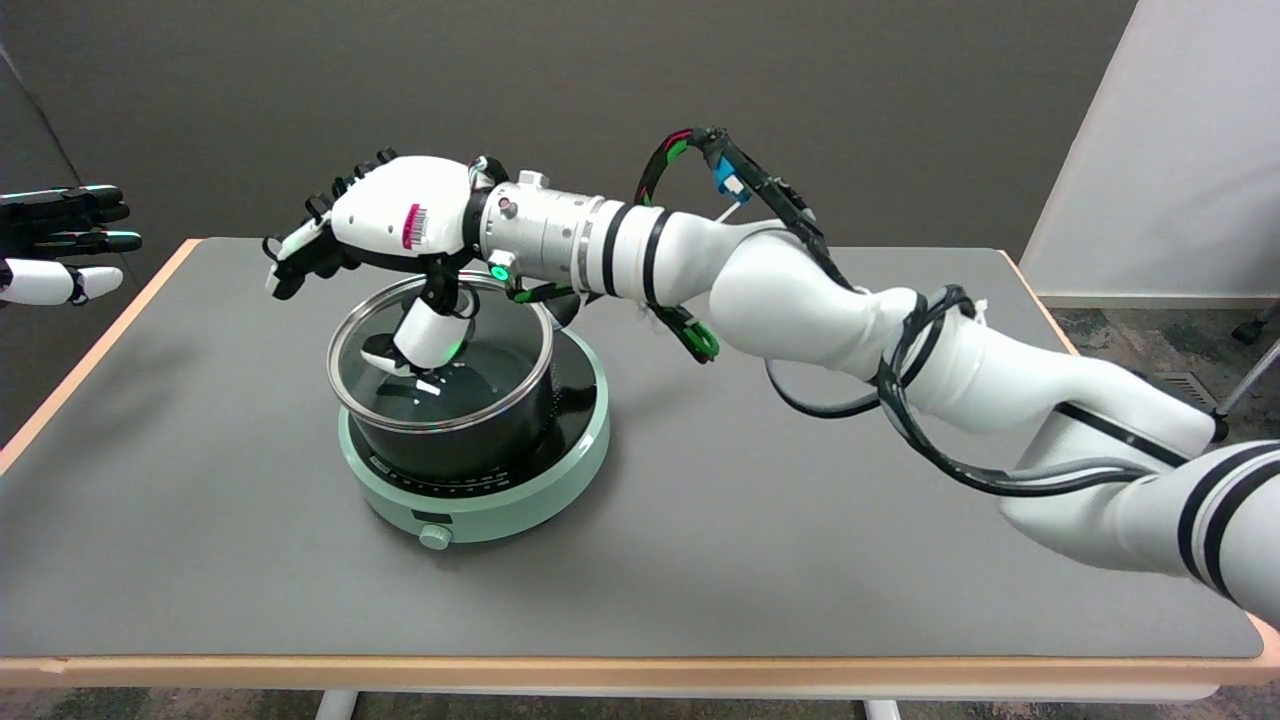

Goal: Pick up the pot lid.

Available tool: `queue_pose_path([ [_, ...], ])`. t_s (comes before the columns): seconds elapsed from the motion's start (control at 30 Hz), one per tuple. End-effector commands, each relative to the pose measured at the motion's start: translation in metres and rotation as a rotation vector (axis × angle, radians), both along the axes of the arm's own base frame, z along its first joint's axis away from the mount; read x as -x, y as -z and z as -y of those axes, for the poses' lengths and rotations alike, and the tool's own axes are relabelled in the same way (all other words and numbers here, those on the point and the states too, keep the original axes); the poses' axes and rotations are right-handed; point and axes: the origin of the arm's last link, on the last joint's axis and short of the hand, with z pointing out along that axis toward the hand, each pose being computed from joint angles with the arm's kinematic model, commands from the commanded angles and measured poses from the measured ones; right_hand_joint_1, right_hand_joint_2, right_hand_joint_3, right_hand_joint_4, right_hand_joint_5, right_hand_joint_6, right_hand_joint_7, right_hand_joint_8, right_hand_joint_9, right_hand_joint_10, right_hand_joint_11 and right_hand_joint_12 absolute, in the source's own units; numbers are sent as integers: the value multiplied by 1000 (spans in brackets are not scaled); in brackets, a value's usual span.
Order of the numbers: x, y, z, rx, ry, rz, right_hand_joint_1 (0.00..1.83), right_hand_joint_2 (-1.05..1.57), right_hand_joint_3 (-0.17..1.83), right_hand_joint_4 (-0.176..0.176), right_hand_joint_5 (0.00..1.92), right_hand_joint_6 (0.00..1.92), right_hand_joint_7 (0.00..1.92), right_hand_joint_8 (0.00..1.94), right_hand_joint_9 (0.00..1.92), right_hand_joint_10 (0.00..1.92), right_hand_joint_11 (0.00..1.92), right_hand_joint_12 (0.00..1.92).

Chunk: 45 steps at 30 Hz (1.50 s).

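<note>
A glass pot lid (490,385) with a metal rim lies on a black pot (470,445), which stands on a round pale green hob (570,470) at the table's left middle. My right hand (390,215) hovers over the pot's far side, palm down. Its thumb (427,335) points down and touches the lid near its middle. The other fingers (300,250) stretch out to the left, above and past the rim, holding nothing. The lid's knob is hidden behind the thumb.
The grey table (780,520) has a wooden edge. My right arm (850,320) crosses above its right half with cables hanging under it. The idle left hand (60,245) hangs in the air at the picture's left edge. The hob's knob (435,537) faces the near side.
</note>
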Motion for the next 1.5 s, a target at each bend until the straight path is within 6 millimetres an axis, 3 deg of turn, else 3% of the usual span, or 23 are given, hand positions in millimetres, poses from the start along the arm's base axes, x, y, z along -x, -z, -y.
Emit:
queue_pose_path([
  [0.03,-7,-13,7,-34,85,-63,891,558,985,176,548,273,670,227,671,401,420,710],
  [0.3,5,-25,26,3,118,-63,882,569,967,176,570,295,667,232,674,393,421,699],
  [0.57,13,-24,43,60,16,-118,888,573,964,176,593,339,671,223,674,399,420,697],
  [1.0,12,-29,39,52,-15,-150,908,584,949,176,610,355,678,237,691,411,426,705],
  [1.43,4,-37,21,7,-41,-175,913,586,949,176,603,340,693,245,706,436,432,732],
  [1.47,5,18,-36,-243,-112,-295,913,586,949,176,603,339,694,245,706,436,432,732],
  [1.5,5,-35,18,-4,-44,-183,913,586,949,176,602,338,695,246,707,437,432,732],
])
